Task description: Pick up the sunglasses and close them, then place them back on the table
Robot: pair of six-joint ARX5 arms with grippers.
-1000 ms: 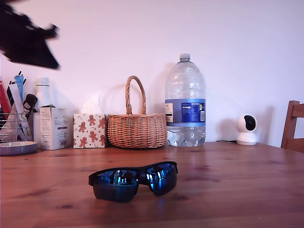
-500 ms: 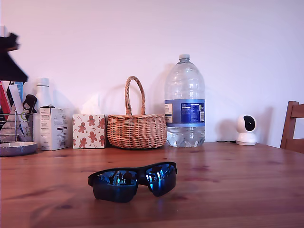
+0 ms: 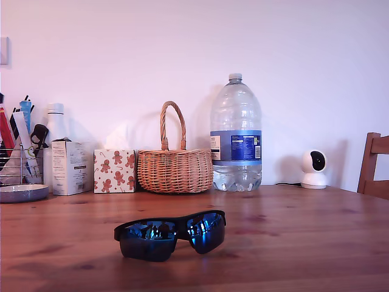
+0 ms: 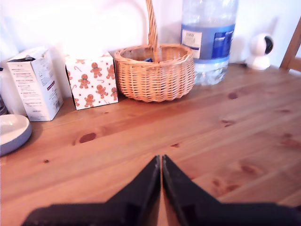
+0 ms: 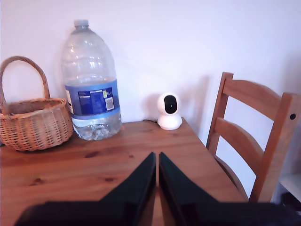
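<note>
Sunglasses (image 3: 170, 234) sit lenses-forward near the table's (image 3: 304, 243) front edge, arms hidden behind the frame. Your first gripper (image 4: 161, 162) and second gripper (image 5: 157, 157) are both clenched on nothing, neither visible in the exterior view.

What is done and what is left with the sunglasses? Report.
Nothing is in hand: my first claw and my second claw are both shut, empty. The sunglasses lie on the table, lenses toward the exterior camera, their arms hidden, so I cannot tell whether they are folded. If open, picking up, closing and replacing all remain.
</note>
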